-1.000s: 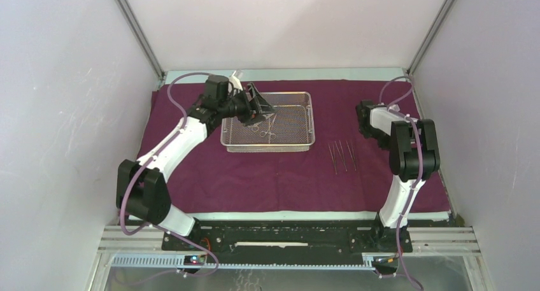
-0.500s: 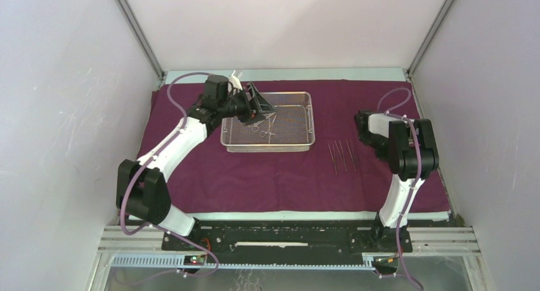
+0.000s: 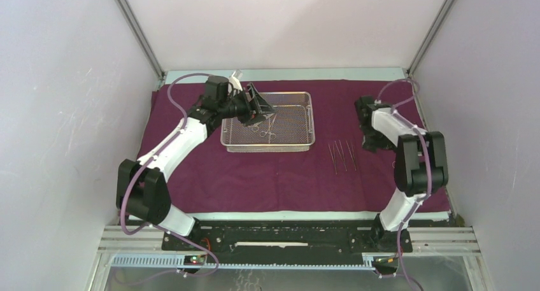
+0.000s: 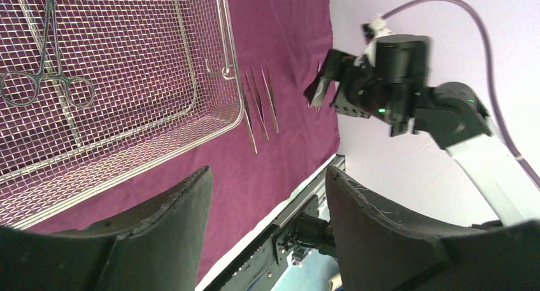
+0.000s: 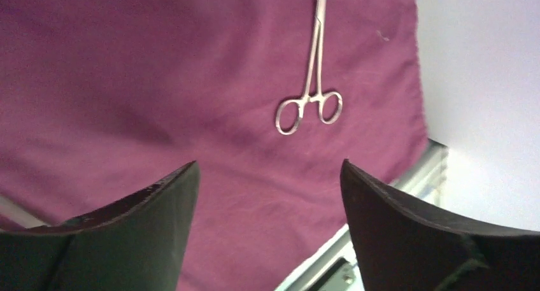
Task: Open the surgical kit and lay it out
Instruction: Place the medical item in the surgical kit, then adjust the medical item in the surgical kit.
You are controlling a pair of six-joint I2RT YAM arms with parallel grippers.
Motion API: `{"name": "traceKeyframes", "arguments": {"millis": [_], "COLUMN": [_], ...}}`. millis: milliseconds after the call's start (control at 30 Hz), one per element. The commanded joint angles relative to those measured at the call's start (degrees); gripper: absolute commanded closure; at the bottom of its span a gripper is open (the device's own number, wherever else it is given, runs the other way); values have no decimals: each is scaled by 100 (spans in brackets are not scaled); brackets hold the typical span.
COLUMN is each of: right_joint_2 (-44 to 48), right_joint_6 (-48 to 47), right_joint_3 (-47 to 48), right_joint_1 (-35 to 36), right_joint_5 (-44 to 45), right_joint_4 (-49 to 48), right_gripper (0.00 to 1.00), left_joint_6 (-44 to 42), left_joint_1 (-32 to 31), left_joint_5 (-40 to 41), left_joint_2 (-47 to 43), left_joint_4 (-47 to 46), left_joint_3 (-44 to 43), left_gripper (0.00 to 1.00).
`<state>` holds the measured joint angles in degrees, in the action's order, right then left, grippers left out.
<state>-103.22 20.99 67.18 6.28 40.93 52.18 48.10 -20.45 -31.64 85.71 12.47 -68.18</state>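
Note:
The maroon cloth (image 3: 255,176) lies spread flat over the table. On it stands the wire-mesh tray (image 3: 267,148), with ring-handled forceps (image 4: 48,81) and other thin steel instruments (image 3: 267,128) still inside. My left gripper (image 3: 260,109) hovers open over the tray's left part, nothing between its fingers (image 4: 191,195). Three tweezers (image 3: 342,156) lie side by side right of the tray. My right gripper (image 3: 371,141) is low over the cloth further right, open and empty. One pair of ring-handled forceps (image 5: 310,81) lies free on the cloth beyond its fingertips.
The cloth's right edge (image 5: 417,113) and the white side wall (image 3: 484,113) are close to the right gripper. A metal rail (image 3: 286,234) with both arm bases runs along the near edge. Enclosure walls stand on three sides.
The right gripper has gone from shut to open, and its elbow has swung right and nearer. The left arm has stayed still over the tray.

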Motion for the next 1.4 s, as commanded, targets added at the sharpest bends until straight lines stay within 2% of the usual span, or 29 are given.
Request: {"name": "traceKeyframes", "arguments": {"millis": [0, 200, 367, 500, 633, 967, 1367], "right_joint_2": [745, 941, 1064, 1169, 1207, 1060, 418], "right_joint_6": [380, 771, 829, 927, 1047, 951, 818], "right_joint_3": [316, 141, 79, -169, -596, -893, -871], "right_joint_1": [-466, -1405, -1860, -2090, -2555, -3027, -3432], "right_joint_5": [-1236, -2849, -3626, -3506, -3796, -3282, -4031], "right_joint_4": [-394, -1103, -1433, -1644, -2140, -2848, -3365], "right_gripper": [3, 0, 0, 0, 0, 0, 0], "left_joint_6": [-37, -272, -389, -374, -398, -579, -673], "left_joint_1": [32, 32, 32, 32, 32, 25, 32], "left_joint_5": [39, 236, 385, 475, 503, 660, 745], "left_joint_2": [-239, -216, -87, 67, 191, 277, 323], "left_joint_4": [-113, 40, 231, 336, 507, 879, 1088], "left_joint_3": [46, -124, -283, -379, -465, -658, -954], "left_gripper": [30, 30, 30, 30, 30, 31, 31]}}
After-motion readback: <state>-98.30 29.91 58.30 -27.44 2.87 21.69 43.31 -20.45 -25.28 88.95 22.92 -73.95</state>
